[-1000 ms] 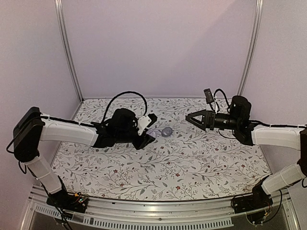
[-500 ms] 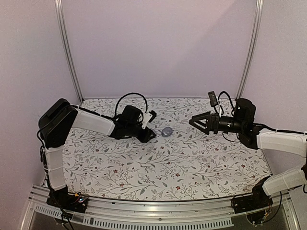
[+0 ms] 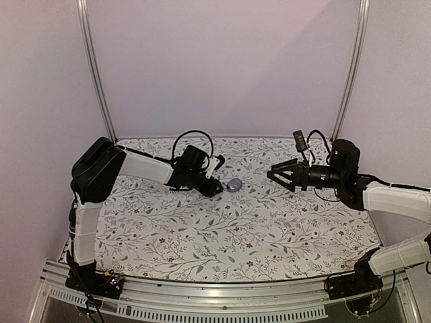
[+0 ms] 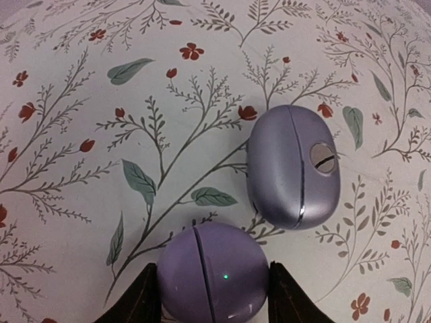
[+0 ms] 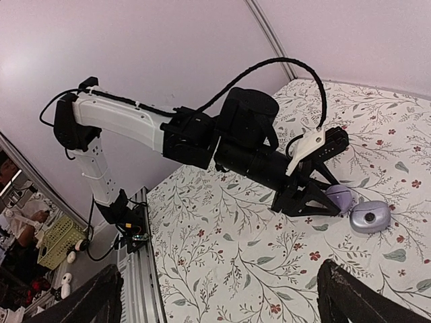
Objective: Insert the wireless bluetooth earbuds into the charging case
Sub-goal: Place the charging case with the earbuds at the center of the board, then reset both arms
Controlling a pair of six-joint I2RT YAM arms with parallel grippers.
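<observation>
The charging case point(image 4: 212, 272), a glossy purple rounded shell with a seam and a tiny green light, sits on the cloth between the black fingers of my left gripper point(image 4: 212, 297), which touch both its sides. Close beside it lies a paler lavender rounded shell point(image 4: 293, 165) with a seam and a silver round disc; I cannot tell whether the two are joined. From above, the left gripper point(image 3: 217, 187) reaches in from the left and the paler shell point(image 3: 234, 185) shows just right of it. My right gripper point(image 3: 275, 173) hangs open in the air to the right, empty point(image 5: 221, 269). The earbuds are out of view.
A floral cloth point(image 3: 222, 229) covers the table. An aluminium rail point(image 3: 222, 299) runs along the near edge and two frame posts point(image 3: 94, 67) stand at the back corners. The left arm point(image 5: 249, 145) stretches across the right wrist view.
The left arm has stretched out and carried its gripper right, toward the paler shell. The right gripper has drawn back slightly to the right and lower, still open.
</observation>
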